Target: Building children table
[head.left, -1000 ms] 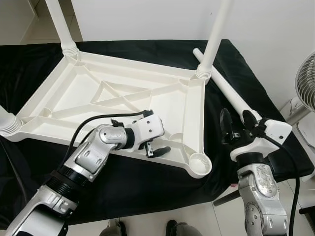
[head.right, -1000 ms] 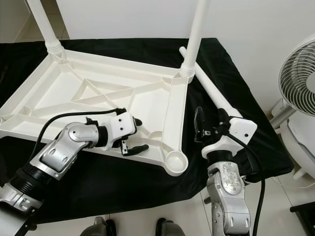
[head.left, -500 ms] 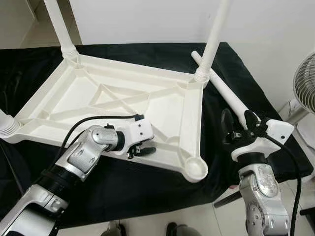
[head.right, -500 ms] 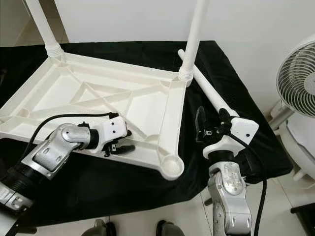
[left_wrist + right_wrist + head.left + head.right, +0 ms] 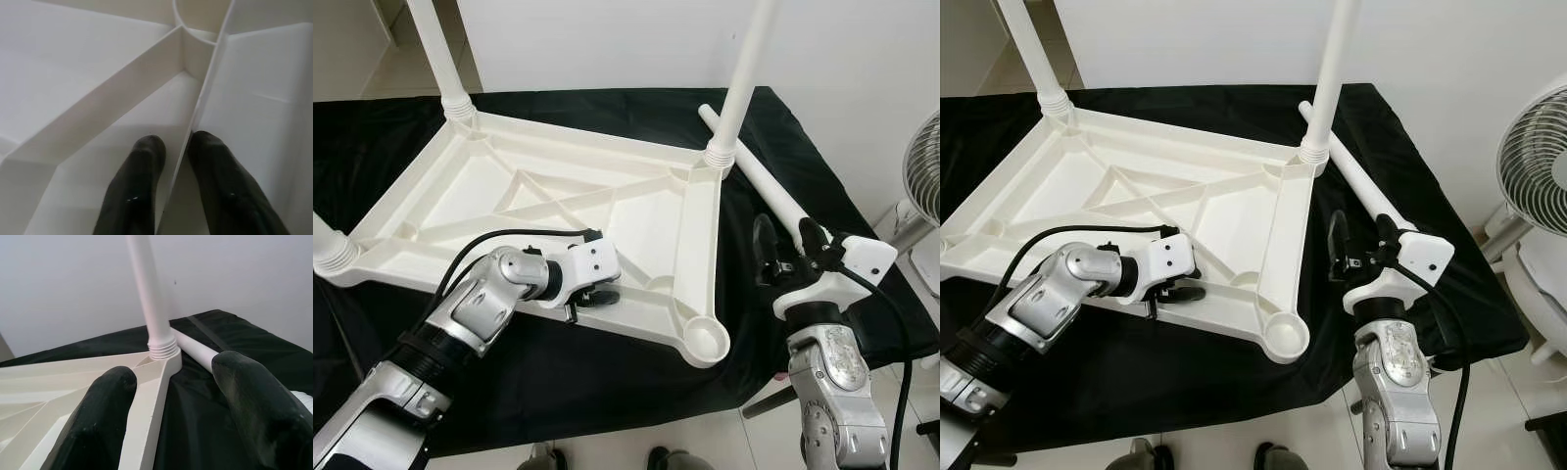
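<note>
Upturned white plastic children's tabletop (image 5: 558, 211), ribbed underneath, lies on a black-draped surface (image 5: 607, 382) with three legs already standing in its corners. The left pincer (image 5: 582, 302) is still open astride a thin rib at the near rim. The right pincer (image 5: 781, 253) hovers spread wide and empty over the loose white plastic leg (image 5: 766, 186) beside the frame. Light, stiff and smooth by the look of it, the leg seems best gripped mid-shaft; the near corner socket (image 5: 705, 338) awaits it.
</note>
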`<state>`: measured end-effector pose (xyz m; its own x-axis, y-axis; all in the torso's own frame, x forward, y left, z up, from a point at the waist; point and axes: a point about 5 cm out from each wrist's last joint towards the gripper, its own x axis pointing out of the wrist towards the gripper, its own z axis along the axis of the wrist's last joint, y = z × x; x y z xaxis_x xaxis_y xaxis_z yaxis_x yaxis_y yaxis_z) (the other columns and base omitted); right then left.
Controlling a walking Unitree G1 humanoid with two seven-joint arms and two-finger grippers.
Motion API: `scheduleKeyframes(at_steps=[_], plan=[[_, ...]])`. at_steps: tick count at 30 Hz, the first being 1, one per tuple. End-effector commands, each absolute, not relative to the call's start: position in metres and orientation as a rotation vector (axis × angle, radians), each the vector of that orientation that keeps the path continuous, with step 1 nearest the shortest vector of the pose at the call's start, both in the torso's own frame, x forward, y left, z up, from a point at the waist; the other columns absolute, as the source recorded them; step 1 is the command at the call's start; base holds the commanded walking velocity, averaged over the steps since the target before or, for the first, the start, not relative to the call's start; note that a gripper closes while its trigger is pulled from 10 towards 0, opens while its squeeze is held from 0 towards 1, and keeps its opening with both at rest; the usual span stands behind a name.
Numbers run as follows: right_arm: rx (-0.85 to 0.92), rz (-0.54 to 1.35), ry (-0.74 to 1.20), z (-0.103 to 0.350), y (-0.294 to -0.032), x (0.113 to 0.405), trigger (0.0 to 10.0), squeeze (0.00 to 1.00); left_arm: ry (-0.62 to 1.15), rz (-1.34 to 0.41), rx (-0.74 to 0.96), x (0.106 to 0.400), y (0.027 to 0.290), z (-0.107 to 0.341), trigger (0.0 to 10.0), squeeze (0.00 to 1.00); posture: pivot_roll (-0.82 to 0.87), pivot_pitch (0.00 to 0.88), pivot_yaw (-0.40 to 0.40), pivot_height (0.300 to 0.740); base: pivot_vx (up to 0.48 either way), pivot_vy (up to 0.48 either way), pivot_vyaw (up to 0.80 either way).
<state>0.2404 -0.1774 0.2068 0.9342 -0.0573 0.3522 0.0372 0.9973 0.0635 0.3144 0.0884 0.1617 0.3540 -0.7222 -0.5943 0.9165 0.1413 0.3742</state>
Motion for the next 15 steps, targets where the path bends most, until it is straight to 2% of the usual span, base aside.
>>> scheduleKeyframes(at_steps=[1,2,9,10,12,13,14,15], plan=[[0.053,-0.061,-0.351,0.205,-0.178,0.241,10.0,0.00,0.421,-1.192,0.771,0.310,0.092,0.136,0.4,0.00,0.01,0.126,0.013,0.740,0.000,0.000,0.00],[0.053,-0.062,-0.353,0.205,-0.179,0.241,10.0,0.00,0.422,-1.175,0.759,0.310,0.087,0.134,0.0,0.00,0.01,0.127,0.015,0.740,0.000,0.000,0.00],[0.051,-0.071,-0.358,0.207,-0.180,0.240,10.0,0.00,0.399,-1.108,0.710,0.314,0.076,0.137,0.0,0.00,0.01,0.133,0.014,0.740,0.000,0.000,0.00],[0.051,-0.073,-0.359,0.207,-0.180,0.240,10.0,0.00,0.379,-1.078,0.698,0.318,0.074,0.139,7.6,0.00,0.01,0.133,0.014,0.740,0.000,0.000,0.00],[0.051,-0.075,-0.360,0.207,-0.180,0.241,10.0,0.00,0.365,-1.059,0.690,0.320,0.073,0.141,7.6,0.00,0.01,0.135,0.015,0.740,0.000,0.000,0.00],[0.052,-0.076,-0.360,0.207,-0.181,0.241,10.0,0.00,0.352,-1.051,0.691,0.322,0.071,0.143,6.2,0.00,0.01,0.136,0.014,0.740,0.000,0.000,0.00],[0.052,-0.076,-0.360,0.207,-0.181,0.241,10.0,0.00,0.352,-1.051,0.691,0.322,0.071,0.143,6.2,0.00,0.01,0.136,0.014,0.740,0.000,0.000,0.00],[0.052,-0.076,-0.361,0.208,-0.180,0.242,10.0,0.00,0.340,-1.045,0.684,0.323,0.069,0.144,10.0,0.00,0.01,0.136,0.014,0.740,0.000,0.000,0.00]])
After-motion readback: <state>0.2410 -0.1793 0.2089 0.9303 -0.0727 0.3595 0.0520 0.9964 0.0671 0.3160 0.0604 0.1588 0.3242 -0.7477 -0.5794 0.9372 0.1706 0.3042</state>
